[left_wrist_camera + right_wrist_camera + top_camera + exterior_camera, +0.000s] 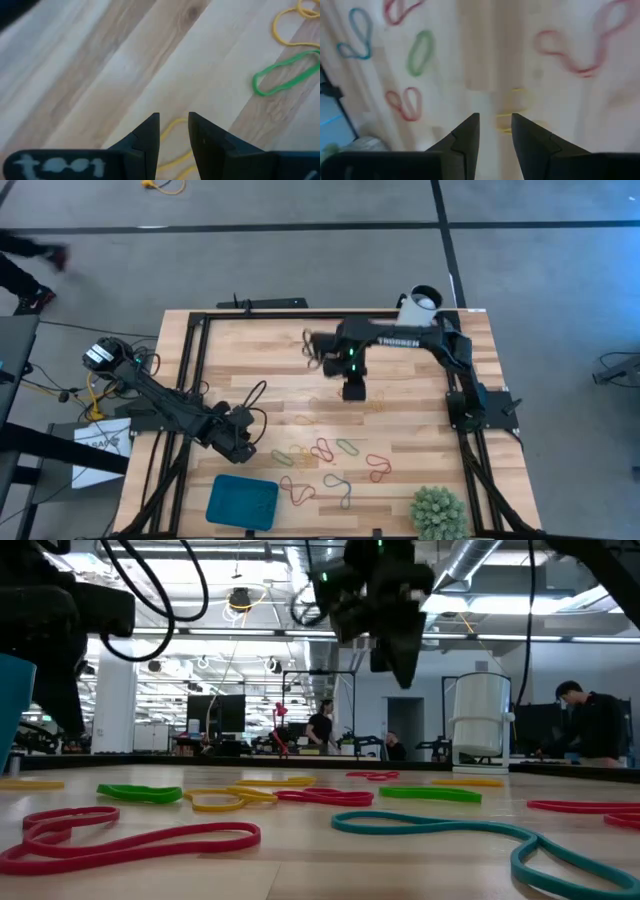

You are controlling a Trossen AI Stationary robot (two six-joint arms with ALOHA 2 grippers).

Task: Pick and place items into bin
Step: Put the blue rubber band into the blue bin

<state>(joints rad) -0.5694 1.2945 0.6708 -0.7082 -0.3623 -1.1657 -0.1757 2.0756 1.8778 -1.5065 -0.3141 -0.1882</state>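
The right gripper (354,391) hung above the middle of the light wooden slatted table (260,345), its two dark fingers (465,135) parted by a narrow gap with nothing between them; a small yellow rubber-band loop (512,112) lay on the wood just beyond the fingertips and a little to one side. The left gripper (243,442) sat low near the table's left front, its fingers (150,132) likewise slightly apart and empty, with a thin yellow rubber band (172,130) lying on the boards directly under the gap and a green rubber-band loop (285,75) farther off. The remaining loops, red (322,449), green (347,446) and blue (338,482) among them, were scattered across the front half of the table between the two arms. The shallow teal-blue rectangular tray (242,502) stood at the front left edge, just in front of the left gripper and well apart from the right one; no band showed inside it.
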